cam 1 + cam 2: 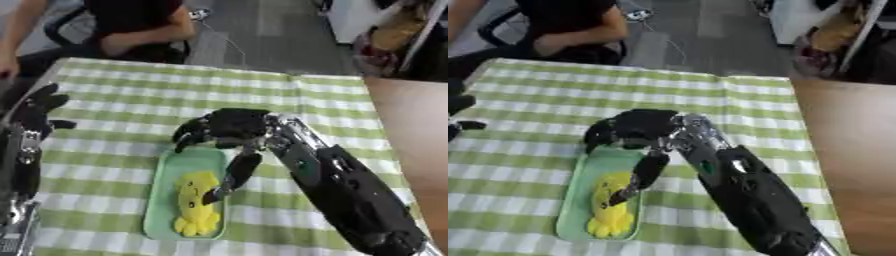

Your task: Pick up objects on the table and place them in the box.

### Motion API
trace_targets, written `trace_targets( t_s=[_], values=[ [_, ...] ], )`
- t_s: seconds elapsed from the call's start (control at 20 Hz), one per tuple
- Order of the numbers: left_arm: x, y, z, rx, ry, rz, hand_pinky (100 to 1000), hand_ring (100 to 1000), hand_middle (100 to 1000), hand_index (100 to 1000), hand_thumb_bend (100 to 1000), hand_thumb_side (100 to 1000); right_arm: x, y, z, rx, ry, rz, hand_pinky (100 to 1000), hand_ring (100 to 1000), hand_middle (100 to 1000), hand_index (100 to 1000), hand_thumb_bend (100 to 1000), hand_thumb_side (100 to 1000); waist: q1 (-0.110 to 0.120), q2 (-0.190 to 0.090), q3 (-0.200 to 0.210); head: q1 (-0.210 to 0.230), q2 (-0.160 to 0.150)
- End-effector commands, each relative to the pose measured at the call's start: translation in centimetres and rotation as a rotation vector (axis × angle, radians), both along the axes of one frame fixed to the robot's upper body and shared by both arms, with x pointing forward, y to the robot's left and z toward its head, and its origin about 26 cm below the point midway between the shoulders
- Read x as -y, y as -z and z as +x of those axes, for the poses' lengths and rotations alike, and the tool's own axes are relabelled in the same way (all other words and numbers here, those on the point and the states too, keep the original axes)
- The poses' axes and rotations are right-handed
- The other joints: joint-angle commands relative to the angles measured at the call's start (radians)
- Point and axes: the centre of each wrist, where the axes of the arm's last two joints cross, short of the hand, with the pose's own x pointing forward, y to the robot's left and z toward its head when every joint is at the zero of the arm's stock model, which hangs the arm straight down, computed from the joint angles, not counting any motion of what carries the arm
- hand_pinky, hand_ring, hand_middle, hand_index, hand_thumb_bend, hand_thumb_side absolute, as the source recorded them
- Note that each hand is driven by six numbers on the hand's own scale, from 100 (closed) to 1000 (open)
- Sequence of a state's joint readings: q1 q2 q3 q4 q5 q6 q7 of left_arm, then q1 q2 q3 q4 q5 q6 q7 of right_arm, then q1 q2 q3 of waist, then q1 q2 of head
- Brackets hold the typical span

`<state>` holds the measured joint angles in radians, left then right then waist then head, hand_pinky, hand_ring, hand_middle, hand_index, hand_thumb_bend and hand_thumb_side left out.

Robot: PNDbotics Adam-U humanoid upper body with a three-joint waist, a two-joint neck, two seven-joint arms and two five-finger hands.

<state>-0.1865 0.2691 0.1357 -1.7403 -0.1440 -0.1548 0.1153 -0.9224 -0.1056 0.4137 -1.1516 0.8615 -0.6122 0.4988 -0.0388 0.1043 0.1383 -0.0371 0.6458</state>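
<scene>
A: Two hands show in the left eye view. The right hand (pixel 229 127) comes in on its arm (pixel 350 195) from the lower right and hangs over the far end of a pale green tray (pixel 165 200).

B: And its fingers?

A: Spread and bent downward, closed on nothing. The thumb (pixel 234 175) points down toward the yellow toy (pixel 196 205); whether it touches the toy I cannot tell.

B: Where is the toy?

A: Lying in the tray, in its near half. The tray sits on the green-and-white checked cloth (pixel 114 100).

B: The other hand?

A: The left hand (pixel 39 107) stands at the left edge, fingers up and relaxed, well apart from the tray.

B: And the right eye view?

A: Much the same. The right hand (pixel 636 127) hovers over the far end of the tray (pixel 579 210), fingers splayed and drooping, thumb above the toy (pixel 610 210). Of the left hand only dark fingertips (pixel 458 105) show at the left edge. Bare wood (pixel 846 150) lies to the right of the cloth.
</scene>
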Motion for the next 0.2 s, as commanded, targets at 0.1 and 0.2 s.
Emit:
trace_targets(
  t_s=[0.1,0.2],
  values=[
    [0.11,-1.24,-0.09,0.042,0.005,0.014,615,841,894,764,690,1000,0.83,-1.24,0.49,0.027,-0.002,-0.045,646,828,943,959,692,643,0.005,-0.013,-0.002,-0.009,-0.013],
    [0.04,-1.22,-0.12,0.041,0.002,0.014,615,842,894,763,690,1000,1.34,-1.42,0.71,0.024,0.012,-0.046,677,848,961,971,711,670,0.005,-0.014,-0.004,-0.007,-0.013]
  ],
)
